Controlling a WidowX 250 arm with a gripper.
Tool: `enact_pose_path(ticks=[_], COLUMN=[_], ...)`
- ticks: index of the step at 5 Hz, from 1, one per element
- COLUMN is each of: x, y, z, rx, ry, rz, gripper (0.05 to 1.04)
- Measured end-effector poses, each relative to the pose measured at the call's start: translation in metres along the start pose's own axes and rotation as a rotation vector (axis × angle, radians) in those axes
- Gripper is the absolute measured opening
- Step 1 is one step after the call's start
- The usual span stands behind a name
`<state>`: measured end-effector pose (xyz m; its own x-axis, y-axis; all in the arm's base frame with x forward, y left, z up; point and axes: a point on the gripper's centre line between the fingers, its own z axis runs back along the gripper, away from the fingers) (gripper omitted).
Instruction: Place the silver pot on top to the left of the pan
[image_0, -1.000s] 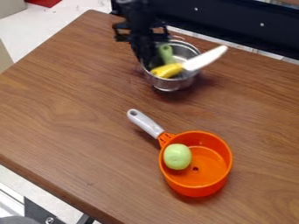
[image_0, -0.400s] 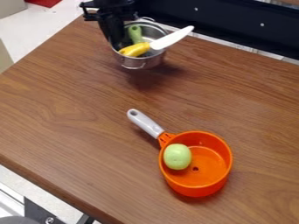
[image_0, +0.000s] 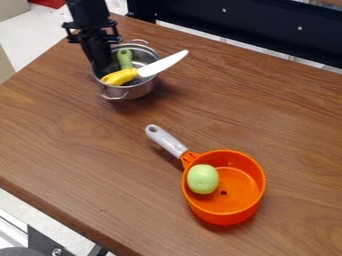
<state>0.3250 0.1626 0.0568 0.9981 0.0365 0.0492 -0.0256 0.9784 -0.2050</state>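
- Jaws of gripper (image_0: 101, 69): clamped on silver pot (image_0: 137, 90), at its 9 o'clock wall.
- Pot: approx. 11 o'clock from pan (image_0: 227, 216), well apart.
- In pot: green item (image_0: 125, 59) at 12; knife (image_0: 162, 64), yellow hdl. inside, white blade over rim twd. 2.
- Pan: orange, lower R of worktop (image_0: 80, 150), grey hdl. btwn. 10 & 11.
- In pan: pale green rd. item (image_0: 203, 179), 9 o'clock side.

Camera view: seen from above at a slant, facing across the counter (image_0: 80, 145) toward the dark panel (image_0: 254, 25) behind its far edge; close enough that the counter runs past the frame at right. Single viewpoint, apparently beyond the near edge, lower left.
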Motion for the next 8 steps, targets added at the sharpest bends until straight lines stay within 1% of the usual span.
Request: enact_pose_path(ticks=[1,2,3,4,5,6,7,8], x=[-0.010,-0.019,-0.028,-0.028,-0.029,-0.025,-0.019,-0.015], y=[0.004,0.003,0.001,0.000,-0.003,-0.003,-0.007,-0.017], z=[-0.004,-0.015,-0.020,-0.020,-0.018,-0.014,-0.003,0.003], rx=[0.022,0.020,0.042,0.045,0.033,0.047,0.121,0.156], ry=[-0.003,0.019,0.005,0.002,0.021,-0.007,-0.073,-0.087], rz=[-0.024,-0.049,-0.071,-0.088,-0.062,-0.021,-0.004,0.029], gripper=[0.054,0.054,0.054,0.066,0.199,0.451,0.723,0.981])
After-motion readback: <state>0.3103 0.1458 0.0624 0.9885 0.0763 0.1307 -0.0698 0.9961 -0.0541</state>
